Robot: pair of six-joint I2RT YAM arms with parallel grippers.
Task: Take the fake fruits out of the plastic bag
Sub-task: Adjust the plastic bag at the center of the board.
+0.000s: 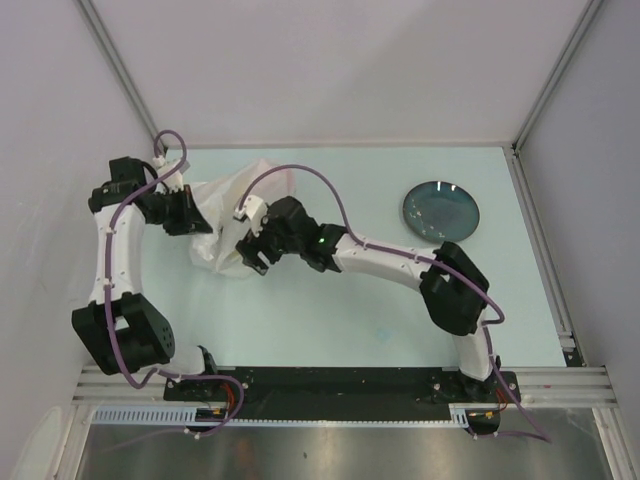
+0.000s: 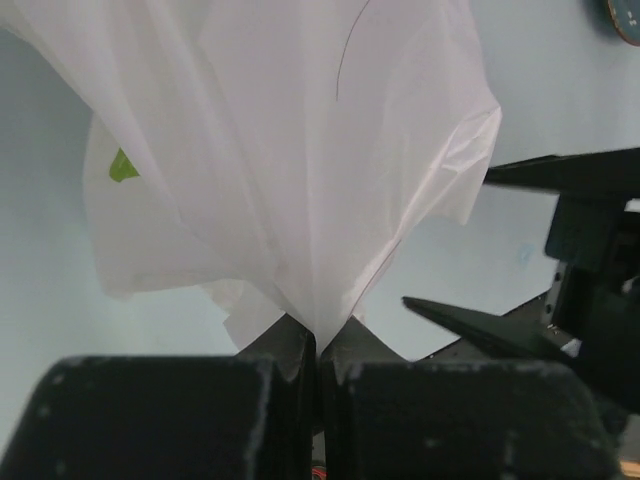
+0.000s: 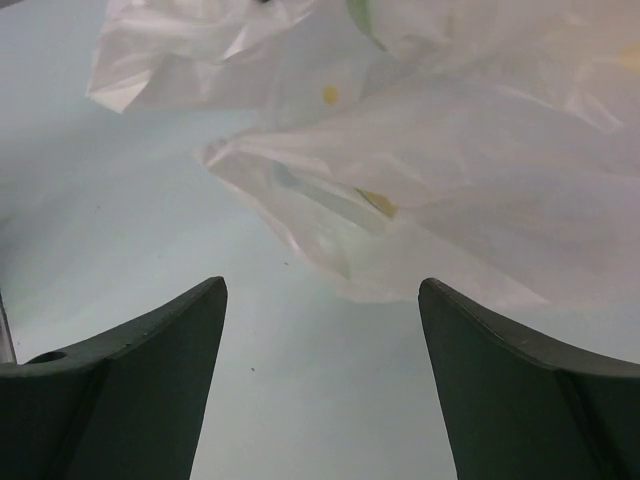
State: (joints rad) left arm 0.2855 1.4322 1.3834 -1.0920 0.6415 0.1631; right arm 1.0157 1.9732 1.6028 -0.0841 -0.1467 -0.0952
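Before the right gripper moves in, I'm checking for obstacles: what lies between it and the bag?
Only bare table, as the right wrist view shows: the open right gripper faces the bag with nothing in the gap.

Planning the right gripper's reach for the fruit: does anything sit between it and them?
Yes: the film of the plastic bag. The fake fruits show only as yellow-green patches through it. The open right gripper faces the bag's edge; the left gripper pinches it.

no readable text, no labels, no brands, no numbers anywhere
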